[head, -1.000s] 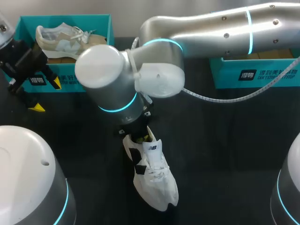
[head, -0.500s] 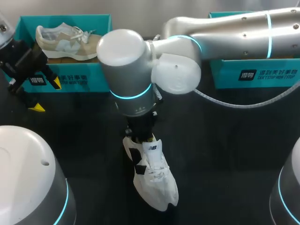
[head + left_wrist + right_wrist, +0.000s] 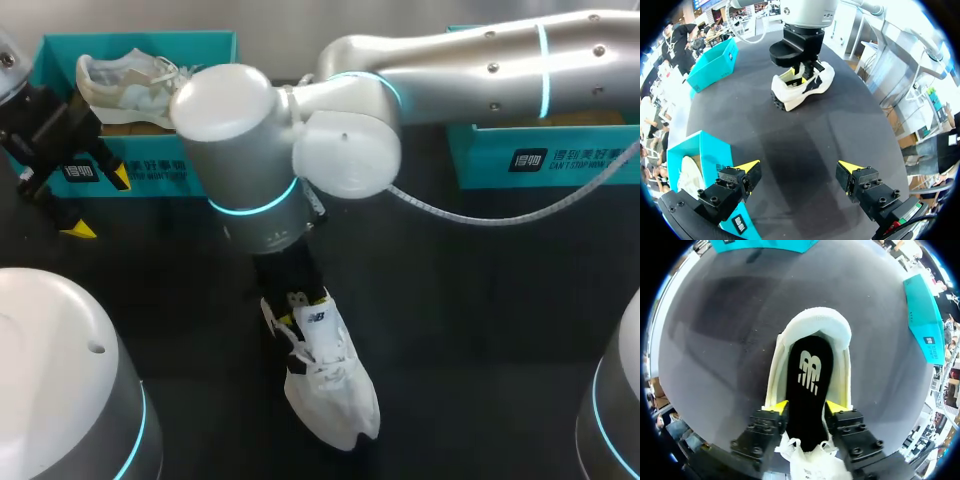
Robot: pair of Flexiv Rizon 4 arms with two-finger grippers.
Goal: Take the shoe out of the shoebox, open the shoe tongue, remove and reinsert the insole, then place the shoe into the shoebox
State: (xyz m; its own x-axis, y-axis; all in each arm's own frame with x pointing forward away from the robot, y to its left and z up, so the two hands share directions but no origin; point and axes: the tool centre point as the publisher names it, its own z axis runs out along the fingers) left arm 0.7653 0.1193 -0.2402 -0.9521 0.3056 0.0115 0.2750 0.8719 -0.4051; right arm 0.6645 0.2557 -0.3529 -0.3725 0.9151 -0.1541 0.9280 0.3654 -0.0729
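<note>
A white shoe point(image 3: 335, 395) lies on the dark table, toe toward the front edge. My right gripper point(image 3: 303, 300) reaches down into its opening. In the right wrist view the gripper point(image 3: 806, 407) is open, its yellow tips standing on either side of the black insole point(image 3: 809, 370), which lies flat inside the shoe point(image 3: 815, 320). My left gripper point(image 3: 98, 203) hangs open at the far left, beside the teal shoebox point(image 3: 205, 45). From the left wrist, that gripper point(image 3: 799, 166) holds nothing, and the shoe point(image 3: 805, 92) stands well ahead under my right gripper point(image 3: 800, 75).
The teal shoebox holds a beige shoe point(image 3: 140, 85). A second teal box point(image 3: 545, 155) sits at the back right, partly behind my right arm. The shoebox wall point(image 3: 700, 160) stands close beside my left gripper's finger.
My right gripper's fingers have parted inside the shoe. Its wrist swung right, then back left, and the shoe's heel shifted a little. The left arm has not moved.
</note>
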